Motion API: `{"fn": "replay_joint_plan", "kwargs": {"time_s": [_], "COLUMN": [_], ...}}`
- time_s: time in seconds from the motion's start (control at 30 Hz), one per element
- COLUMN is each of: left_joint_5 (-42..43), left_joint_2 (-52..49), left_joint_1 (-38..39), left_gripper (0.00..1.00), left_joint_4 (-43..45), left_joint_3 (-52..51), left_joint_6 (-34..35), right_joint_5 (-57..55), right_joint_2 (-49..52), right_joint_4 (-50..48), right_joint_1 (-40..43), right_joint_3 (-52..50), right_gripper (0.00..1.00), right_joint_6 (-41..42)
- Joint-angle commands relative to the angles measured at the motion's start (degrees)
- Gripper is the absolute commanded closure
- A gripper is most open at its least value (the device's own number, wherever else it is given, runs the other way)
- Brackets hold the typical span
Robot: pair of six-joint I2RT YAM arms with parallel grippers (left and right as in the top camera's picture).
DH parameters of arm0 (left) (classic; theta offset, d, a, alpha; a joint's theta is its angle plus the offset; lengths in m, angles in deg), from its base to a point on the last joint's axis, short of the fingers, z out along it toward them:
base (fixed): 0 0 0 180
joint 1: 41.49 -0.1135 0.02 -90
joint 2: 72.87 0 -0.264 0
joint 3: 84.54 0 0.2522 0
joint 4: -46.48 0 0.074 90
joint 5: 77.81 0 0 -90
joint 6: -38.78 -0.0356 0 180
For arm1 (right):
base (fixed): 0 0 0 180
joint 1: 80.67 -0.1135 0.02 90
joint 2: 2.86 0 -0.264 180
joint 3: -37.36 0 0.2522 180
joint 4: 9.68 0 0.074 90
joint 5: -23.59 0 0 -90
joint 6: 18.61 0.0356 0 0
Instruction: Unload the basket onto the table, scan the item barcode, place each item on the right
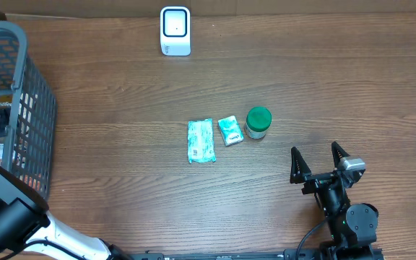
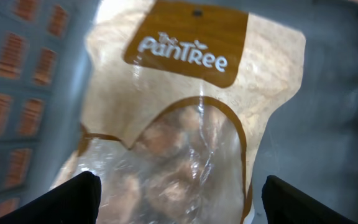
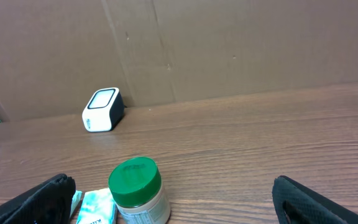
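Left claw (image 2: 179, 180): hangs spread wide, grips nothing, sits over PanTree snack pouch (image 2: 185, 112) inside grey basket (image 1: 35, 108). Possibly touches pouch, too blurred to tell. Right claw (image 1: 314, 148): stands fully apart, empty, well above wood surface (image 1: 121, 159). Just beyond, in a row: green-lidded jar (image 1: 258, 123), small teal packet (image 1: 230, 130), tissue pack (image 1: 201, 140). White scanner (image 1: 175, 30) at far edge.

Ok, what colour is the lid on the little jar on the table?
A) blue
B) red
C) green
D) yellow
C: the jar standing beside the small packet has a green lid, plain from above and from the right wrist.
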Motion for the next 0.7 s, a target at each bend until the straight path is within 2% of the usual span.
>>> {"fn": "replay_joint_plan", "kwargs": {"time_s": [0.0,0.3,0.4,0.47,0.67], "left_joint_5": [1.8,1.7,1.8,1.9,1.9], "left_joint_2": [-3.5,-5.9,-7.6,-8.4,-8.4], "left_joint_1": [0.2,0.2,0.2,0.2,0.2], "left_gripper": [0.15,0.15,0.19,0.36,0.71], "left_joint_4": [-0.1,0.2,-0.3,-0.5,-0.3], "left_joint_3": [-0.4,-0.4,-0.4,-0.4,-0.4], "left_joint_6": [-1.5,-1.8,-1.7,-1.7,-1.6], "right_joint_5": [-0.3,-0.3,-0.3,-0.3,-0.3], "right_joint_2": [-0.6,-0.6,-0.6,-0.6,-0.6], "right_joint_4": [-0.4,-0.4,-0.4,-0.4,-0.4], "right_joint_1": [0.2,0.2,0.2,0.2,0.2], "right_joint_3": [-0.6,-0.6,-0.6,-0.6,-0.6], "right_gripper": [0.0,0.0,0.0,0.0,0.0], "right_joint_6": [0.0,0.0,0.0,0.0,0.0]}}
